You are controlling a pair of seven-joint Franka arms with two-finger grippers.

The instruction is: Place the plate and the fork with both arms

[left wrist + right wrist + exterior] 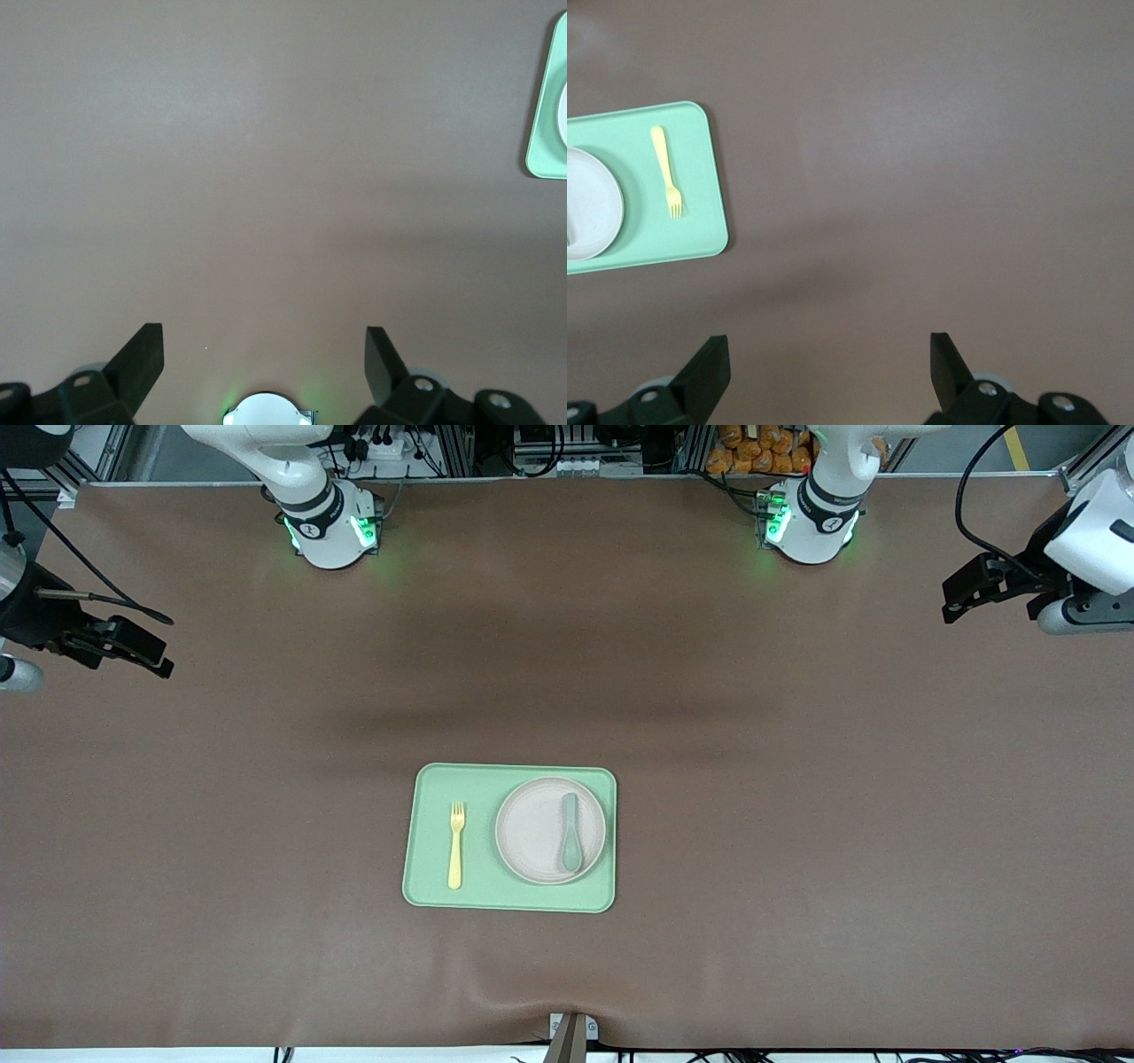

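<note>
In the front view a pale green tray (509, 839) lies on the brown table mat (797, 824), nearer to the camera than the middle of the table. On the tray a yellow fork (456, 844) lies flat at the end toward the right arm, tines pointing toward the robots, and just beside it, apart from it, sits a round off-white plate (536, 831) with a grey-green spoon (570, 834) lying in it. Both arms wait well away from the tray: the right gripper (133, 648) hangs over the mat at its own end of the table, the left gripper (979, 589) over the mat at the other end, and neither holds anything. In the left wrist view the left gripper's fingers (142, 359) stand spread wide over bare mat, with only a corner of the tray and a sliver of the plate at the picture's edge. In the right wrist view the right gripper's fingers (709, 365) are likewise parted with nothing between them, and the tray, the fork and part of the plate show farther off. As for progress, the scene fits two readings: plate and fork laid out on the tray as a finished setting with the arms drawn back, or the same pieces waiting on the tray to be carried elsewhere. The pictures do not settle which.
</note>
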